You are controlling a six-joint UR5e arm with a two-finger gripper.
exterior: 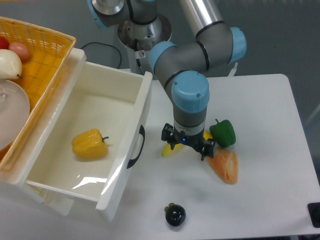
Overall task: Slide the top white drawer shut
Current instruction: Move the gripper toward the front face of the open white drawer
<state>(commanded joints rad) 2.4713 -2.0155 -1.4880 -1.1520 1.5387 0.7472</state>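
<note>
Some bare table (165, 185) between top white drawer (131, 150) and wide-spread gripper (188, 146).

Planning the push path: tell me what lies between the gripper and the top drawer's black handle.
In the camera view, only bare table and the banana's tip lie between the gripper and the handle of the top white drawer.

White table (270, 190) — banana (169, 148), green pepper (223, 133), carrot-coloured piece (224, 164), black fruit (175, 215).

Top white drawer (90, 145) wide open, spread claw (188, 148) beside banana (170, 148).
</note>
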